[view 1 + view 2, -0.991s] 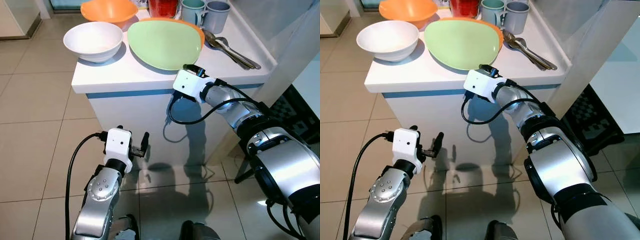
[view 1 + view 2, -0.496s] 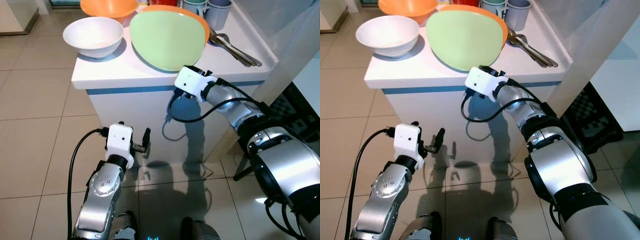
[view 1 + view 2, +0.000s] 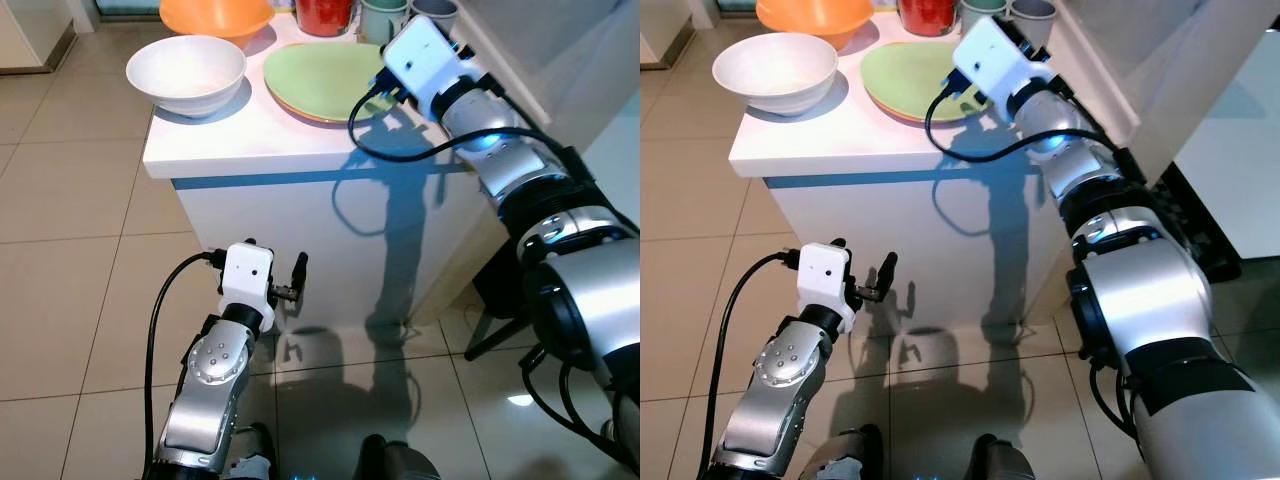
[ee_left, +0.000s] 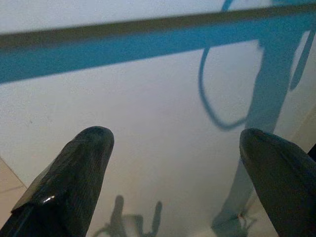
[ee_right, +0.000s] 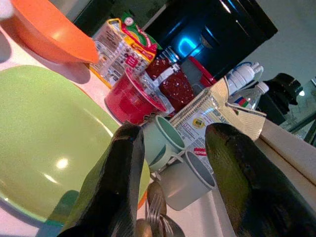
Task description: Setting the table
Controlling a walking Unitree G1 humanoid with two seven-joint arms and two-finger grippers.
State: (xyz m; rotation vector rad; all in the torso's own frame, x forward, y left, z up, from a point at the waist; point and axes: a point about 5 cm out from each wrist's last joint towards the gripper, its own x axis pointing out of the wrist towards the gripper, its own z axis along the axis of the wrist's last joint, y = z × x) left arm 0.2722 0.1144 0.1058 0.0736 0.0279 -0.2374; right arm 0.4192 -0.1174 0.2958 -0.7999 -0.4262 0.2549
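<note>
The white counter (image 3: 250, 140), a smooth box with a blue band under its top, carries all the tableware at its near end. The right gripper (image 5: 173, 173) hangs over the right part of the counter top, above the cutlery and by the cups, its two black fingers apart with nothing between them. The step in hand looks like a reach for the cutlery or a cup; I cannot tell which. To do it well, the fingers should come down straight over one piece, wide enough to clear its neighbours, and close on a handle, not on a rim. The cups stand touching, so a sideways approach would likely knock one.

The green plate (image 3: 320, 80) is broad, flat and glossy, and lies on an orange one whose edge peeps out beneath. Left of it sits a white bowl (image 3: 187, 72), round and smooth, and beyond that an orange bowl (image 3: 215, 15). A red speckled jar (image 5: 148, 91) stands at the far edge beside two matt cups (image 5: 170, 158), one pale green, one grey. The steel cutlery (image 5: 150, 217) lies nearest the right gripper, thin and shiny, likely slippery.

The left gripper (image 3: 295, 290) hangs low before the counter front, fingers wide apart and empty
</note>
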